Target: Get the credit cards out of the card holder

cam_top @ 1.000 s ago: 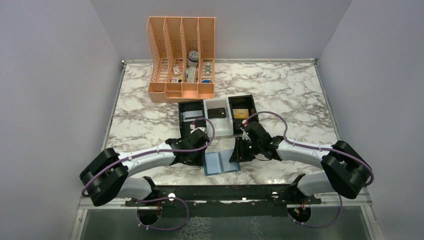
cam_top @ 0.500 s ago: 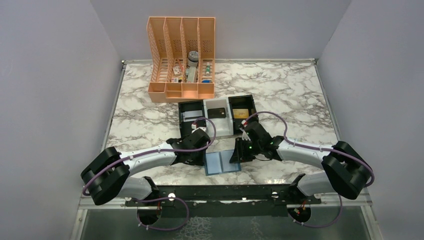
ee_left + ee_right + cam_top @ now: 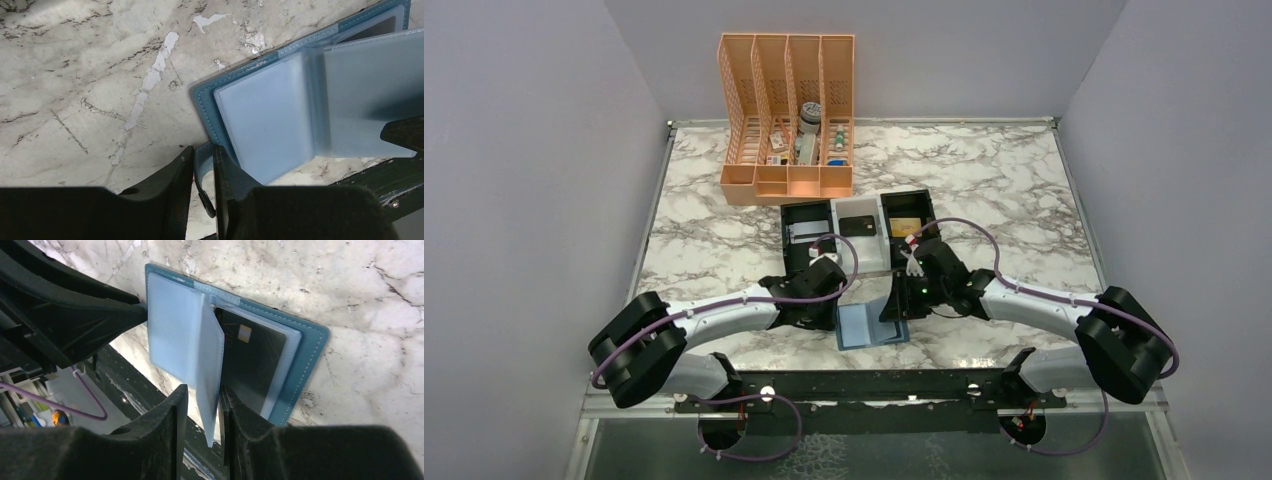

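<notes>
The light-blue card holder point(image 3: 864, 328) lies open near the table's front edge, between my two grippers. My left gripper point(image 3: 203, 152) is shut on the holder's blue closing strap point(image 3: 202, 165) at its left corner. The clear sleeves point(image 3: 270, 120) lie spread beside it. My right gripper point(image 3: 203, 392) is shut on one clear sleeve leaf point(image 3: 210, 355), which stands on edge between the fingers. Under that leaf a black credit card point(image 3: 255, 360) with a gold chip sits in the holder's right panel point(image 3: 305, 355). In the top view the left gripper point(image 3: 836, 305) and right gripper point(image 3: 892, 310) flank the holder.
A black-and-white three-compartment tray point(image 3: 859, 215) with cards in it stands just behind the grippers. An orange slotted organiser point(image 3: 789, 120) with small items is at the back. The black mounting rail point(image 3: 864, 385) runs along the front edge, right below the holder.
The right gripper has shifted slightly left with the sleeve leaf, which is now lifted off the holder's right panel. Both pairs of jaws have narrowed a little. The left arm barely moved.
</notes>
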